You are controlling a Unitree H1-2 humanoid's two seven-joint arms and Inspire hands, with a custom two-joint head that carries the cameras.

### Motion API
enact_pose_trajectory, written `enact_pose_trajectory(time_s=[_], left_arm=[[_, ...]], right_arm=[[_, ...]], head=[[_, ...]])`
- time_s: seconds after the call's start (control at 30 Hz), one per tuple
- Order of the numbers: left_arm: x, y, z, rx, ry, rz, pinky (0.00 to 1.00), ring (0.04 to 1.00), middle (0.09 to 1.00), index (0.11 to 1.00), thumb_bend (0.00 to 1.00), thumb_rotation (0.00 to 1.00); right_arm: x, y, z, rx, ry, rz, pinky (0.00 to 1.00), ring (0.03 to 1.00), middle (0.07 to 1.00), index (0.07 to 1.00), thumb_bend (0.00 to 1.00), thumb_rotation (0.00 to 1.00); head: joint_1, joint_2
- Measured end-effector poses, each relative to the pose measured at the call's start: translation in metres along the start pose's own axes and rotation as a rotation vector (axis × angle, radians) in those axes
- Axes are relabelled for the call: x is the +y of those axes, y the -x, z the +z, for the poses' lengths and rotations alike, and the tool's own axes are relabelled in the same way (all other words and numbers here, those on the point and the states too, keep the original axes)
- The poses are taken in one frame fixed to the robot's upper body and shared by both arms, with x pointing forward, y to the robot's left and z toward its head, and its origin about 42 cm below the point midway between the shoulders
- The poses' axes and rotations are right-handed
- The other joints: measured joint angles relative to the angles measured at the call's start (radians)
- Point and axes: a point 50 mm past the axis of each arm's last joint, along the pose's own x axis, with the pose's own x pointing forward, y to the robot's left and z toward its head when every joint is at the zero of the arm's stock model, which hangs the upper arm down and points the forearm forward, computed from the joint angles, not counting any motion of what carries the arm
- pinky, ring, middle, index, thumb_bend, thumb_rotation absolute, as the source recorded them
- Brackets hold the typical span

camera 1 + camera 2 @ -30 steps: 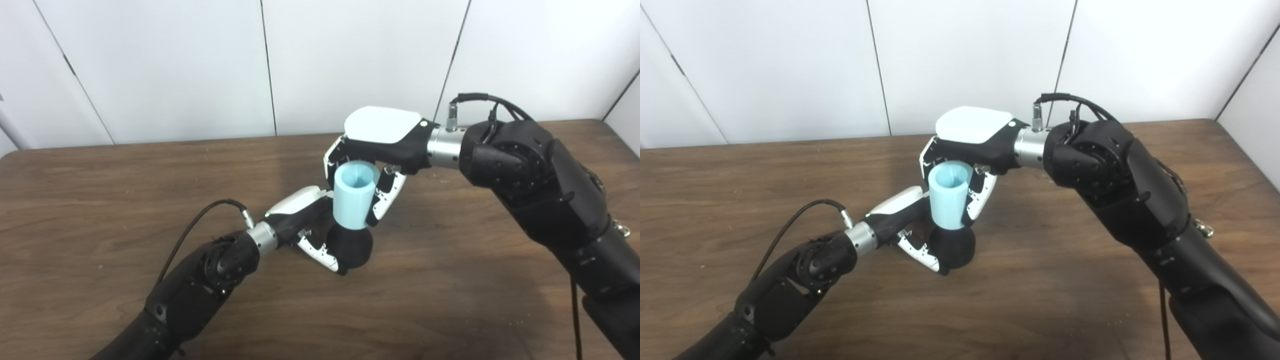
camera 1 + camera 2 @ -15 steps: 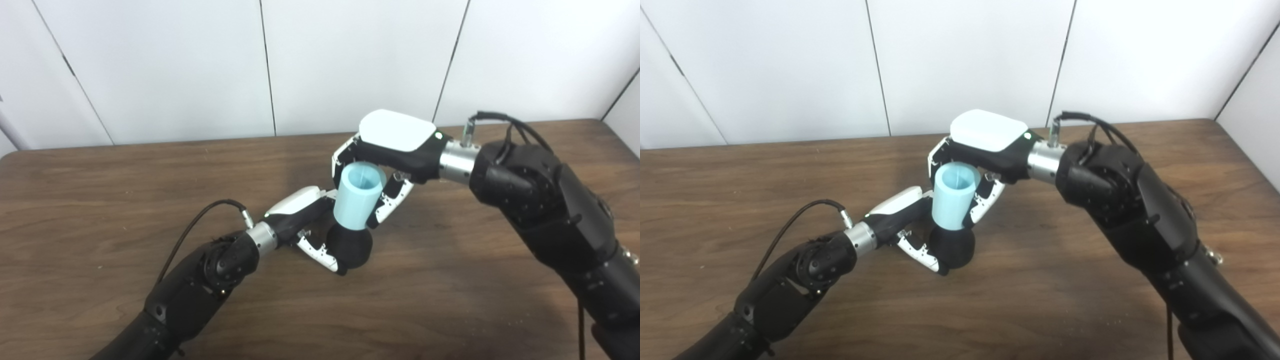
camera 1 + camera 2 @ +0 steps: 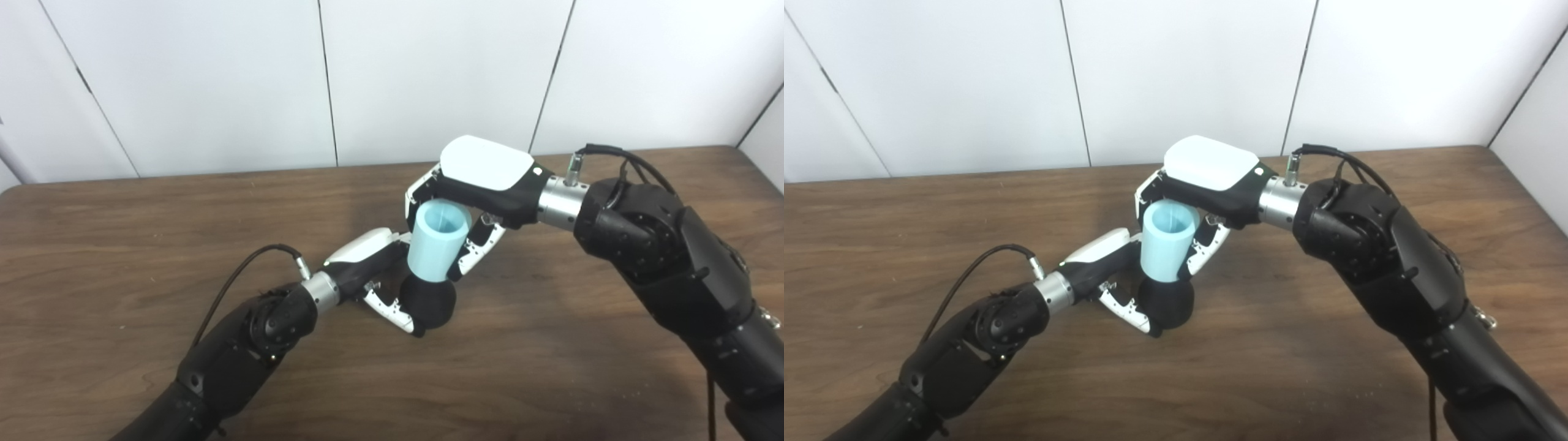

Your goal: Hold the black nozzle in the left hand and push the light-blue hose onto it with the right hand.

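Here, table (image 3: 122, 202): a dark brown wood-grain top that runs across the whole view, with white wall panels (image 3: 214, 79) behind its far edge.
Right arm (image 3: 674, 269): black and bulky, it comes in from the lower right and reaches toward the table's middle; a black cable (image 3: 618, 153) loops over its wrist into a silver cuff.
Left arm (image 3: 233, 349): black, it comes in from the lower left and angles up toward the middle; a thin black cable (image 3: 245, 269) arcs from the forearm to its silver wrist.
Right hand (image 3: 471, 196): white-backed and palm down, it is above the hose with its fingers (image 3: 478, 248) curled down round the upper part of the light-blue tube, closed on it from both sides.
Left hand (image 3: 373, 269): low near the table, white back turned upward, its fingers (image 3: 392, 309) wrapped round the black nozzle from the left and underneath, closed on it.
Light-blue hose (image 3: 435, 242): a short, wide open tube, tilted a little to the right at the top, with its hollow mouth facing up; its lower end meets the top of the nozzle, and how far it sits over the nozzle cannot be told.
Black nozzle (image 3: 432, 303): a rounded black piece directly under the hose, near the table's middle, held just above or on the tabletop; which one is unclear.
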Motion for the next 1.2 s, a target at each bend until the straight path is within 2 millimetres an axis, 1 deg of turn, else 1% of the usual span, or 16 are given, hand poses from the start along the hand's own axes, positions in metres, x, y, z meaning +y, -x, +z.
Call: enact_pose_trajectory(time_s=[0.13, 0.27, 0.43, 0.8, 0.9, 0.93, 0.97, 1.0, 1.03, 1.07, 1.1, 1.13, 1.2], left_arm=[[0.000, 0.000, 0.000, 0.000, 0.000, 0.000, 1.00, 1.000, 0.948, 0.480, 0.52, 0.06], [0.000, 0.000, 0.000, 0.000, 0.000, 0.000, 1.00, 1.000, 0.947, 0.480, 0.52, 0.06], [0.000, 0.000, 0.000, -0.001, 0.000, 0.000, 1.00, 1.000, 0.947, 0.480, 0.52, 0.06], [0.000, 0.000, 0.001, -0.002, 0.001, -0.002, 1.00, 1.000, 0.946, 0.480, 0.52, 0.06], [0.000, -0.001, 0.001, -0.002, 0.001, -0.002, 1.00, 1.000, 0.946, 0.480, 0.52, 0.06], [0.000, -0.001, 0.001, -0.002, 0.001, -0.002, 1.00, 1.000, 0.946, 0.480, 0.52, 0.06], [0.000, -0.001, 0.001, -0.002, 0.001, -0.002, 1.00, 1.000, 0.946, 0.480, 0.52, 0.06], [0.000, -0.001, 0.001, -0.002, 0.001, -0.002, 1.00, 1.000, 0.946, 0.480, 0.52, 0.06], [0.000, -0.001, 0.001, -0.002, 0.001, -0.002, 1.00, 1.000, 0.946, 0.480, 0.52, 0.06], [0.000, -0.001, 0.001, -0.002, 0.001, -0.002, 1.00, 1.000, 0.946, 0.480, 0.52, 0.06], [0.000, -0.001, 0.001, -0.002, 0.001, -0.002, 1.00, 1.000, 0.946, 0.480, 0.52, 0.06], [0.000, -0.001, 0.001, -0.002, 0.001, -0.001, 1.00, 1.000, 0.946, 0.480, 0.52, 0.06], [0.000, -0.001, 0.001, -0.002, 0.001, -0.002, 1.00, 1.000, 0.946, 0.480, 0.52, 0.06]], right_arm=[[0.002, -0.001, 0.000, -0.009, 0.010, 0.015, 0.41, 0.427, 0.472, 0.494, 0.50, 0.00], [-0.001, -0.004, 0.001, -0.017, 0.028, 0.039, 0.41, 0.429, 0.466, 0.496, 0.50, 0.00], [-0.004, -0.007, 0.002, -0.025, 0.050, 0.066, 0.43, 0.451, 0.460, 0.483, 0.50, 0.00], [-0.006, -0.008, 0.002, -0.022, 0.057, 0.086, 0.41, 0.426, 0.472, 0.496, 0.50, 0.00], [-0.006, -0.007, 0.001, -0.023, 0.047, 0.085, 0.35, 0.461, 0.534, 0.523, 0.50, 0.00], [-0.006, -0.006, 0.001, -0.021, 0.042, 0.085, 0.40, 0.584, 0.681, 0.626, 0.67, 0.02], [-0.006, -0.006, 0.001, -0.016, 0.031, 0.088, 0.42, 0.648, 0.756, 0.679, 0.76, 0.03], [-0.006, -0.005, 0.001, -0.010, 0.016, 0.095, 0.52, 0.776, 0.872, 0.772, 0.89, 0.11], [-0.006, -0.004, 0.001, -0.004, 0.003, 0.104, 0.62, 0.847, 0.922, 0.821, 0.95, 0.17], [-0.006, -0.003, 0.002, 0.003, -0.012, 0.111, 0.63, 0.858, 0.929, 0.829, 0.96, 0.18], [-0.007, -0.002, 0.003, 0.006, -0.018, 0.115, 0.69, 0.890, 0.950, 0.860, 0.98, 0.23], [-0.008, -0.002, 0.003, 0.009, -0.022, 0.117, 0.71, 0.907, 0.961, 0.877, 0.99, 0.26], [-0.008, -0.001, 0.003, 0.012, -0.023, 0.120, 0.75, 0.930, 0.981, 0.911, 1.00, 0.29]], head=[[0.000, 0.000], [0.000, 0.000], [0.000, 0.003], [0.000, 0.002], [-0.002, 0.000], [-0.002, 0.000], [-0.002, 0.000], [-0.002, 0.000], [-0.002, 0.000], [-0.002, 0.000], [-0.005, 0.000], [-0.005, 0.000], [-0.005, 0.000]])
